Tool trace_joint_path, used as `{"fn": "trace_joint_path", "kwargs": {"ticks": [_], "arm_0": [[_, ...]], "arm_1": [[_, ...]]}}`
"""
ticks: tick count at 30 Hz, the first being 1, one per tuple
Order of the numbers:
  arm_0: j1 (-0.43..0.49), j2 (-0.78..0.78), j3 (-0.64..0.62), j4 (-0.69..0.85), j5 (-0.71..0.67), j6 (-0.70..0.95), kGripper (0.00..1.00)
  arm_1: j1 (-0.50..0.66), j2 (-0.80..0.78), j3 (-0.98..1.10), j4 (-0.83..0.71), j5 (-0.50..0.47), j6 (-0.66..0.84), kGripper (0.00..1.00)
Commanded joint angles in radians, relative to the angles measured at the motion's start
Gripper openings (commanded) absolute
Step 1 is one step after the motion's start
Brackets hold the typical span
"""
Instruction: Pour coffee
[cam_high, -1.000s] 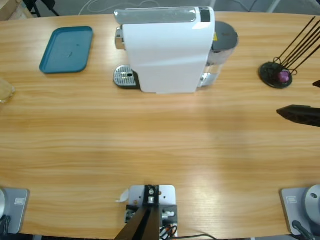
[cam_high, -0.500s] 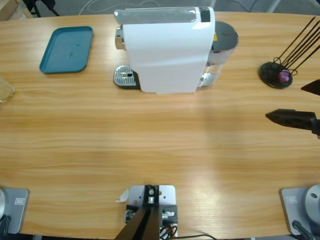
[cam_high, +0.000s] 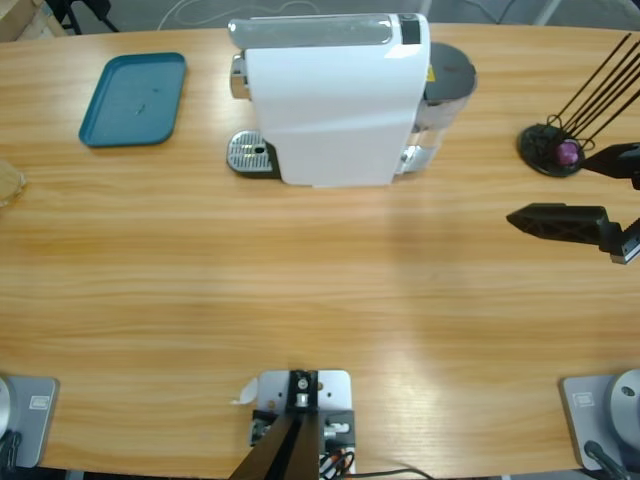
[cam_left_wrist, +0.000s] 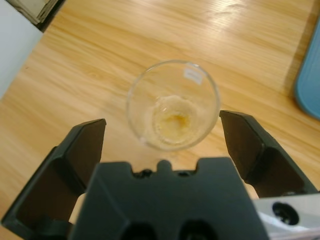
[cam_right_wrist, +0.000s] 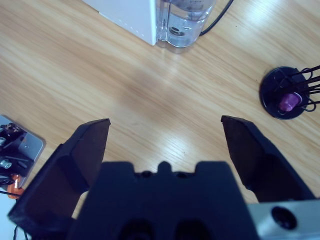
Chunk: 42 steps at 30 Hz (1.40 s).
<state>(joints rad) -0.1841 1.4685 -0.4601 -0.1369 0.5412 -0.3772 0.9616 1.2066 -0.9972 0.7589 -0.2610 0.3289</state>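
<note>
only in the left wrist view is the coffee (cam_left_wrist: 172, 121) seen, a thin tan layer at the bottom of a clear tumbler (cam_left_wrist: 173, 105) standing on the wooden table (cam_left_wrist: 125, 45); the left gripper (cam_left_wrist: 162, 135) is held above it with jaws spread wide, nothing gripped; a small pale label on the glass cannot be read; in the high view only a sliver of the tumbler (cam_high: 8, 183) is caught at the left edge; the right gripper (cam_high: 560, 190) is shown there near the capsule stand (cam_high: 550, 150), jaws likewise parted and empty; the white coffee machine (cam_high: 335, 100) and teal tray (cam_high: 135, 98) are seen whole only from above; no brand is legible.
</note>
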Motion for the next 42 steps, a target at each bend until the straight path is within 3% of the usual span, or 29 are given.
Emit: {"fn": "trace_joint_path", "kwargs": {"ticks": [1,9,12,17,24,26,27,35,42], "arm_0": [[0.018,0.102,0.078,-0.182,-0.035,0.059,1.0],[0.031,0.095,0.106,-0.207,-0.035,0.077,0.935],[0.032,0.106,0.109,-0.21,-0.037,0.083,0.748],[0.046,0.109,0.113,-0.24,-0.046,0.15,0.646],[0.054,0.113,0.12,-0.263,-0.044,0.179,0.713],[0.058,0.115,0.12,-0.271,-0.043,0.173,0.919],[0.061,0.117,0.121,-0.276,-0.043,0.168,0.964],[0.069,0.128,0.125,-0.286,-0.04,0.152,0.99],[0.155,0.192,0.115,-0.367,-0.102,0.192,0.976]], "arm_1": [[0.009,0.054,-0.003,-0.024,0.02,0.012,1.0],[0.009,0.071,-0.001,-0.041,0.023,0.013,1.0],[0.009,0.069,-0.001,-0.041,0.023,0.013,1.0],[0.009,0.068,-0.005,-0.049,0.025,0.018,1.0],[0.009,0.072,-0.006,-0.046,0.03,0.018,1.0],[0.009,0.079,-0.008,-0.047,0.031,0.018,1.0],[0.009,0.081,-0.008,-0.047,0.031,0.018,1.0],[0.009,0.087,-0.003,-0.047,0.034,0.018,1.0],[0.009,0.076,0.0,-0.044,0.035,0.018,1.0]]}}
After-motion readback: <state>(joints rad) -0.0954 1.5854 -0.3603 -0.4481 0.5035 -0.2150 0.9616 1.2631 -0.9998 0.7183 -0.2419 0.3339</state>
